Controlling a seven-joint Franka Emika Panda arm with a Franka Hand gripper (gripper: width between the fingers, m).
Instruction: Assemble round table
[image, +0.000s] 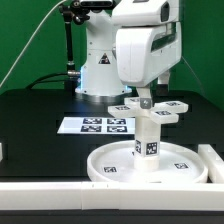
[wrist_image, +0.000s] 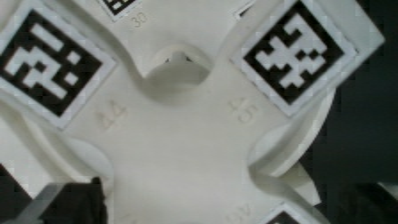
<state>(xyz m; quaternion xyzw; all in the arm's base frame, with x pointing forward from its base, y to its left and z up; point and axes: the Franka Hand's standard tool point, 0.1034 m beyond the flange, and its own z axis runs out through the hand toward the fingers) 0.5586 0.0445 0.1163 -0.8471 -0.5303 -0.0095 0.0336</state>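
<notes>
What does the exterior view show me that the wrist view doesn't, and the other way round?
Only the exterior view shows the round disc against the white bars, the cylinder leg standing upright on its hub, the marker board behind, and the arm above. Only the wrist view shows the cross-shaped foot close up, with its central notch and the open gripper's fingertips at the picture's edge. Both show the cross-shaped foot with its tags, sitting on top of the leg.
</notes>
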